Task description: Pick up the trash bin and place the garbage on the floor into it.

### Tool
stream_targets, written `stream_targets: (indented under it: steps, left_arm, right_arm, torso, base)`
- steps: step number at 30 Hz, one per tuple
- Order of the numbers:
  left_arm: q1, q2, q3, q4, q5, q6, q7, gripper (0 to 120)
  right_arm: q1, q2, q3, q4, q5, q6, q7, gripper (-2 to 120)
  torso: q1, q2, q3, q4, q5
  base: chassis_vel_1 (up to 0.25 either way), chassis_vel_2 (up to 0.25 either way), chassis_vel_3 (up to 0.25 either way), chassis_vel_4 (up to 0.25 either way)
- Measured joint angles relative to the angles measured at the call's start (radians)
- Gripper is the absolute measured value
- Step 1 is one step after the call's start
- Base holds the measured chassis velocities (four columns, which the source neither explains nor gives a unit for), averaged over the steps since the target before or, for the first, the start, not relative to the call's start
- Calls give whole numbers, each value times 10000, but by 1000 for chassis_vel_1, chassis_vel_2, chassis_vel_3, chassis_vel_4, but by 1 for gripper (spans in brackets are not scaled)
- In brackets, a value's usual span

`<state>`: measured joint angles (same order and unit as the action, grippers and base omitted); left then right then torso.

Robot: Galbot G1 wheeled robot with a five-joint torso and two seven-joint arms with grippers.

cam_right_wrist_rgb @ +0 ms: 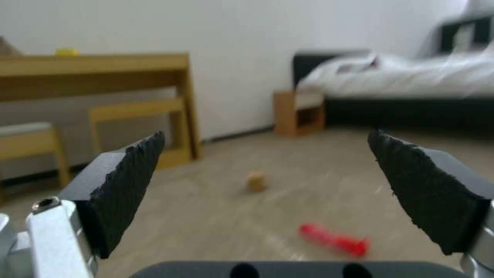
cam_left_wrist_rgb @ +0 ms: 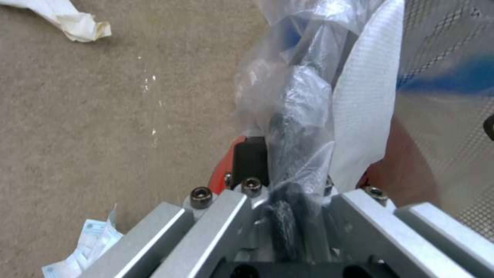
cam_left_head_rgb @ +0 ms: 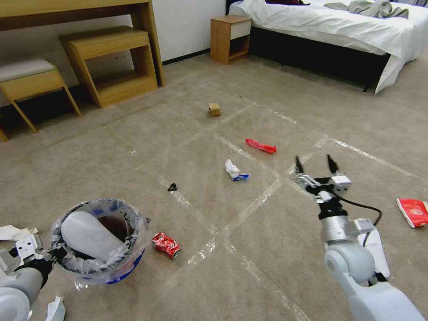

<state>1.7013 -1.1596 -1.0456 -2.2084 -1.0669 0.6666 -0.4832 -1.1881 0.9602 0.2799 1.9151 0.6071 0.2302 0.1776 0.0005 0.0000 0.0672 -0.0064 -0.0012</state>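
My left gripper [cam_left_head_rgb: 54, 255] is shut on the left rim of the trash bin [cam_left_head_rgb: 129, 263], a blue and red bucket lined with crinkled clear plastic, at the lower left. A white slipper [cam_left_head_rgb: 89, 235] lies inside it. In the left wrist view the gripper [cam_left_wrist_rgb: 288, 162] pinches the bagged rim [cam_left_wrist_rgb: 301, 96] beside the slipper [cam_left_wrist_rgb: 365, 104]. On the floor [cam_left_head_rgb: 276, 249] lie a crushed red can [cam_left_head_rgb: 166, 245], a black scrap [cam_left_head_rgb: 172, 187], crumpled white paper [cam_left_head_rgb: 233, 170], a red wrapper [cam_left_head_rgb: 261, 146] and a tan box [cam_left_head_rgb: 215, 109]. My right gripper [cam_left_head_rgb: 315, 164] hangs open above the carpet, right of the paper.
Another red wrapper [cam_left_head_rgb: 413, 211] lies at the far right, and white paper [cam_left_head_rgb: 13, 232] left of the bin. Wooden desk and stools [cam_left_head_rgb: 111, 58] line the back left; a nightstand [cam_left_head_rgb: 229, 38] and bed [cam_left_head_rgb: 339, 26] stand at the back right. The right wrist view shows the box [cam_right_wrist_rgb: 256, 181] and wrapper [cam_right_wrist_rgb: 334, 240] ahead.
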Motion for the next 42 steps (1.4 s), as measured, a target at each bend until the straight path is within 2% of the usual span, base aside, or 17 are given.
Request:
stream_targets:
  steps: [2,3,6,7,10,11,13,14,16,21,23,25,28,29,31,39,42]
  left_arm:
    - [-11,-127,49,44,116,0,3,0]
    - [-11,-127,49,44,116,0,3,0]
    - [-15,-306,74,49,243,-2,11,0]
    - [-15,-306,74,49,243,-2,11,0]
    - [-25,-443,35,36,309,-4,12,0]
    - [-25,-443,35,36,309,-4,12,0]
    - [5,-552,-46,-26,328,-7,8,0]
    - [5,-552,-46,-26,328,-7,8,0]
    - [75,-661,-128,-70,358,-16,9,0]
    - [190,-802,-270,-120,397,-39,10,0]
    - [252,-905,-377,-157,409,-63,33,0]
    - [254,-936,-405,-166,411,-72,37,0]
    - [247,-1062,-482,-191,412,-108,49,0]
    - [247,-1062,-482,-191,412,-108,49,0]
    - [233,-1162,-554,-194,419,-149,74,0]
    - [216,-1358,-637,-189,455,-223,170,0]
    - [264,-1398,-697,-179,462,-259,212,0]
  right_arm:
    - [694,-269,-1082,-4,774,-780,559,100]
    - [694,-269,-1082,-4,774,-780,559,100]
    - [1884,-516,-2763,-81,2168,-2047,1399,100]
    - [1884,-516,-2763,-81,2168,-2047,1399,100]
    - [3305,-479,-4725,-438,3350,-3266,2439,100]
    - [3305,-479,-4725,-438,3350,-3266,2439,100]
    - [4453,-210,-6007,-736,4089,-3937,3178,100]
    - [4453,-210,-6007,-736,4089,-3937,3178,100]
    - [5405,234,-7126,-1083,4837,-4590,3815,100]
    - [6326,829,-8304,-1529,5769,-5515,4287,100]
    - [7058,1499,-9276,-1991,6523,-6442,4601,100]
    - [7218,1688,-9482,-2104,6626,-6586,4656,100]
    - [7861,2527,-10323,-2614,6978,-7096,4795,100]
    - [7861,2527,-10323,-2614,6978,-7096,4795,100]
    - [8432,3152,-10893,-3197,7498,-8117,4939,100]
    - [9095,3852,-11740,-4447,7986,-9649,5066,100]
    - [9062,4066,-11928,-4824,7960,-9756,5081,100]
  torso:
    - [0,0,1,2,-1]
    - [0,0,1,2,-1]
    - [0,0,1,3,-2]
    - [0,0,1,3,-2]
    - [0,0,1,3,-2]
    - [0,0,1,3,-2]
    - [0,0,1,1,-2]
    - [0,0,1,1,-2]
    - [1,0,1,3,-4]
    - [0,0,1,4,-5]
    - [0,0,1,2,-5]
    - [0,-1,1,1,-6]
    - [0,0,1,5,-5]
    - [0,0,1,5,-5]
    - [0,0,0,4,-4]
    - [0,0,1,1,-4]
    - [0,0,0,1,-3]
  base:
    - [0,0,0,0]
    - [0,0,0,0]
    - [0,0,0,0]
    - [0,0,0,0]
    - [0,0,0,0]
    - [0,0,0,0]
    - [0,0,0,0]
    - [0,0,0,0]
    - [0,0,0,0]
    - [0,0,0,0]
    - [0,0,0,0]
    - [0,0,0,0]
    - [0,0,0,0]
    - [0,0,0,0]
    - [0,0,0,0]
    - [0,0,0,0]
    - [0,0,0,0]
